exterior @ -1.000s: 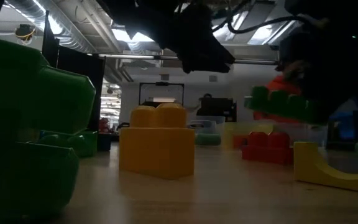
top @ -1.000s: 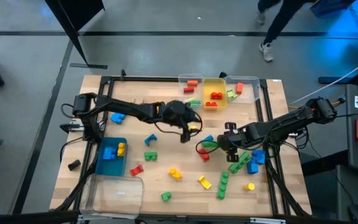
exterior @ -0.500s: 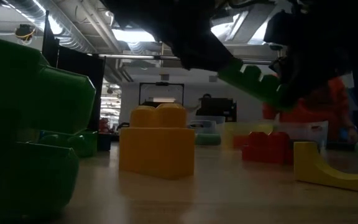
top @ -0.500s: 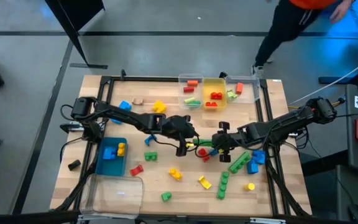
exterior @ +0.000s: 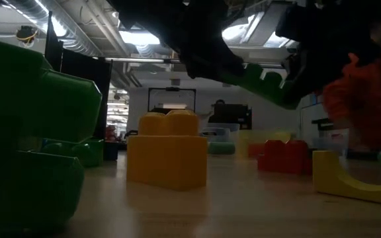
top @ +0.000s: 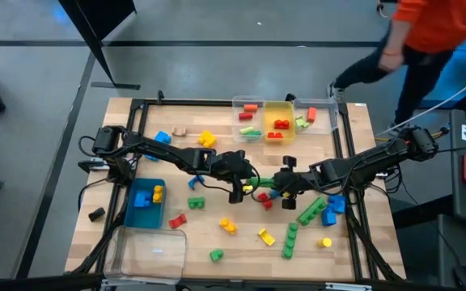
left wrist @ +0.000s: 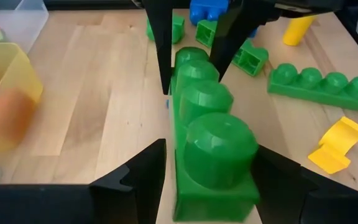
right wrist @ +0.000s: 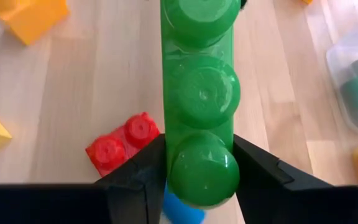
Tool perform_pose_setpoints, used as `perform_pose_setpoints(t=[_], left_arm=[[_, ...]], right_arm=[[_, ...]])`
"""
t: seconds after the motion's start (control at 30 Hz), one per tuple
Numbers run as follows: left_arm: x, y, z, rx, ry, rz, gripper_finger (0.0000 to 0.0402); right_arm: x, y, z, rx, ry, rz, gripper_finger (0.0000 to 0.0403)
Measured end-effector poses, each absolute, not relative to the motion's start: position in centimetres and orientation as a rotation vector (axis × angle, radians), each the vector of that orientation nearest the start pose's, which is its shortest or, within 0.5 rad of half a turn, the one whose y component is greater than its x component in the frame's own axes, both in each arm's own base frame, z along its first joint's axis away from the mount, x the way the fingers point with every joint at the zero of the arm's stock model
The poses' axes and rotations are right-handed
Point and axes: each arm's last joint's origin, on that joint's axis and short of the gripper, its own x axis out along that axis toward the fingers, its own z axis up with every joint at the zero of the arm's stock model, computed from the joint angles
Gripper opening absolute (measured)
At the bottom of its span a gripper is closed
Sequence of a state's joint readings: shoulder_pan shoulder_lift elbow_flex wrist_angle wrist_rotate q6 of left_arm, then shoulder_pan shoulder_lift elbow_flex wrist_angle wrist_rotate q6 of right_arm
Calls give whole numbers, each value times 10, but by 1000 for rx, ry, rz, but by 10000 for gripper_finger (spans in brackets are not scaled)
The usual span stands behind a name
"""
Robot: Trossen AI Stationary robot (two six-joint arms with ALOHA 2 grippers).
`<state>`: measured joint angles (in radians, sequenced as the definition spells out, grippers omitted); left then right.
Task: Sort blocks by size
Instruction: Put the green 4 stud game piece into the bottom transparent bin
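A long green block (top: 263, 185) with a row of studs hangs over the middle of the table, between my two grippers. My right gripper (right wrist: 197, 155) is shut on the end nearer the table's right edge. My left gripper (left wrist: 210, 155) is open around the other end (left wrist: 216, 155), one finger on each side. A strip of table shows between one finger (left wrist: 145, 174) and the block. In the low view the green block (exterior: 263, 82) slants in the air. Other blocks lie scattered on the table: a red one (right wrist: 123, 146), a yellow one (exterior: 167, 149) and a green bar (left wrist: 319, 87). My right gripper pinches the green block's end by its two long sides (right wrist: 166, 146) between its two fingers (right wrist: 135, 177). The fingers lie along the block, coming from the table's right and slanting down. The block sticks out ahead of them, tilted and clear of the table.
Two clear bins (top: 249, 113) (top: 315, 113) and a yellow bin (top: 279, 123) with blocks stand at the far edge. A blue bin (top: 146, 202) and a clear bin (top: 148, 246) stand near left. A person (top: 435, 32) moves beyond the table's far right corner.
My left gripper has swung from nearer the yellow bin toward the near edge and now stands around the green block's free end. My right gripper has tipped and shifted a little toward the left, so the block now slants. The person has walked along behind the table.
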<state>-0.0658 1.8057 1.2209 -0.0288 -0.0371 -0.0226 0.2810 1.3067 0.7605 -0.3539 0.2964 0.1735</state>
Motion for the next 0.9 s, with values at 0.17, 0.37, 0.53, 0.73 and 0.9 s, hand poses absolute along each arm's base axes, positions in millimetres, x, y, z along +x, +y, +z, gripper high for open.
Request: perform_pose_setpoints(t=[0.17,0.37,0.53,0.73,0.9], left_arm=[[397,-24,219,9,612,-19,194],[397,-24,219,41,611,-32,168],[397,-24,219,70,613,-30,123],[397,-24,219,69,613,-30,123],[391,-24,227,68,622,-40,123]], right_arm=[[244,62,208,-99,854,-85,154],[244,62,208,-99,849,-84,154],[244,62,208,-98,845,-81,154],[245,62,208,-101,844,-76,154],[246,63,209,-91,835,-40,174]])
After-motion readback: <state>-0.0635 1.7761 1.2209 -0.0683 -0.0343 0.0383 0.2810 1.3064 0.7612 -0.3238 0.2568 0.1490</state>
